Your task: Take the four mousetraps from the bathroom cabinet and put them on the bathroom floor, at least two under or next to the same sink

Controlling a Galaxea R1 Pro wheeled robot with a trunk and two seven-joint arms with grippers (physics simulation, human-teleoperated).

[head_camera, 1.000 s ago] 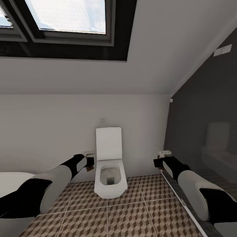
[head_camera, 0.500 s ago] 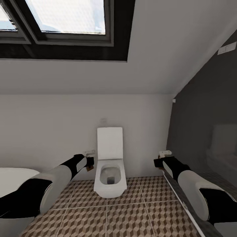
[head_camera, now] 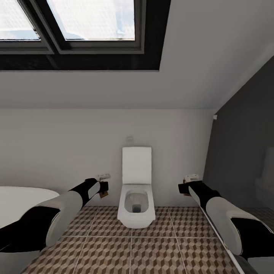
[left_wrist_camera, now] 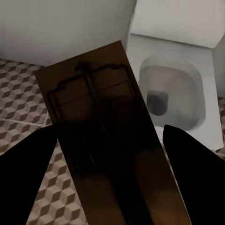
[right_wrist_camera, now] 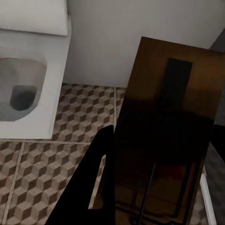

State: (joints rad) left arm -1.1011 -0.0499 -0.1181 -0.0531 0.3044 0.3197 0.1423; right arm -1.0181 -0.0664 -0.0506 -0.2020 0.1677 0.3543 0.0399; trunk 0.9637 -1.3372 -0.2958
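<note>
Gripping one brown mousetrap (left_wrist_camera: 105, 140) apiece, the left gripper (head_camera: 102, 189) and right gripper (head_camera: 183, 188) hang out ahead of the robot, above the cube-patterned bathroom floor (head_camera: 152, 251). From the head camera each trap is a mere brown sliver at the fingertips; the wrist cameras bring out the wire frame on the left board and the dark metal plate on the right mousetrap (right_wrist_camera: 166, 140). A white toilet (head_camera: 136, 201) stands between the arms, a bathtub's (head_camera: 19, 201) rim at the left, a skylight (head_camera: 72, 23) overhead.
</note>
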